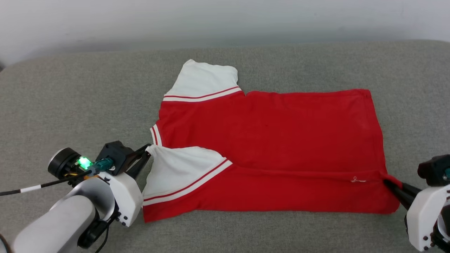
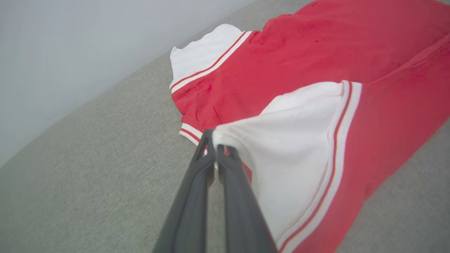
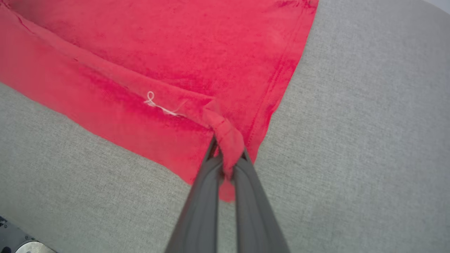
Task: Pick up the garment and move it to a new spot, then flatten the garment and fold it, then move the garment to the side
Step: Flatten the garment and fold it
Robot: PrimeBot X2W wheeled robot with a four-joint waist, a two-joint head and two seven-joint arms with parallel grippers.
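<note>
The garment (image 1: pixel 267 140), a bright red shirt with white sleeves and red-and-white stripe trim, lies spread on the grey cushion with its near edge folded over toward the middle. My left gripper (image 1: pixel 146 154) is shut on the tip of the near white sleeve (image 2: pixel 291 140), pinching it at the fingertips (image 2: pixel 215 149). My right gripper (image 1: pixel 388 182) is shut on the near hem corner of the garment (image 3: pixel 228 137), with red cloth bunched between its fingers. The far white sleeve (image 1: pixel 205 80) lies flat. A small white thread (image 3: pixel 158 103) shows on the fold near the right grip.
The grey cushion (image 1: pixel 70 98) stretches wide on both sides of the garment. A pale wall (image 1: pixel 225 21) runs behind the cushion's far edge. My left arm's black cable (image 1: pixel 31 188) trails off to the left.
</note>
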